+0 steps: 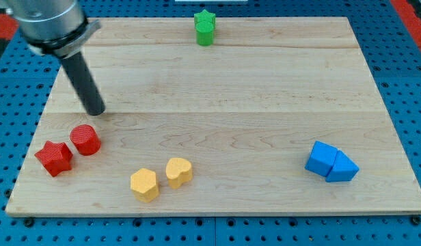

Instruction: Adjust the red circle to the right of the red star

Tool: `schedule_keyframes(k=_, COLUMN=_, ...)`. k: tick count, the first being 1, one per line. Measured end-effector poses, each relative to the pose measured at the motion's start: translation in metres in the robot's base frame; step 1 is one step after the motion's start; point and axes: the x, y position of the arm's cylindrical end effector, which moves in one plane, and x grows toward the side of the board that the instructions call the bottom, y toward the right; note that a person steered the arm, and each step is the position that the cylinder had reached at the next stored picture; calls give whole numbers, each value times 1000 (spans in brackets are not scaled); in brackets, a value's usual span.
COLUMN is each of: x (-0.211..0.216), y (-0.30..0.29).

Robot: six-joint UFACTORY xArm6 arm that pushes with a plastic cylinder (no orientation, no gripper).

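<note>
The red circle [85, 139] is a short red cylinder near the board's left edge. The red star [54, 157] lies just left of it and slightly lower, the two nearly touching. My tip [96, 111] rests on the board just above the red circle and a little to its right, apart from it by a small gap. The rod slopes up to the view's top left.
Two yellow blocks [144, 184] [179, 171] sit side by side at the bottom centre-left. A blue cube [322, 158] and a blue triangle [342, 167] touch at the lower right. A green star [205, 27] stands at the top edge. The wooden board [265, 102] lies on blue pegboard.
</note>
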Motion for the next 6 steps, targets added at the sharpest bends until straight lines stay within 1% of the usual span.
schedule_keyframes(k=1, x=-1, y=15)
schedule_keyframes(k=3, x=-1, y=10)
schedule_keyframes(k=4, x=13, y=3)
schedule_keyframes(k=5, x=42, y=-26)
schedule_keyframes(k=6, x=75, y=-30)
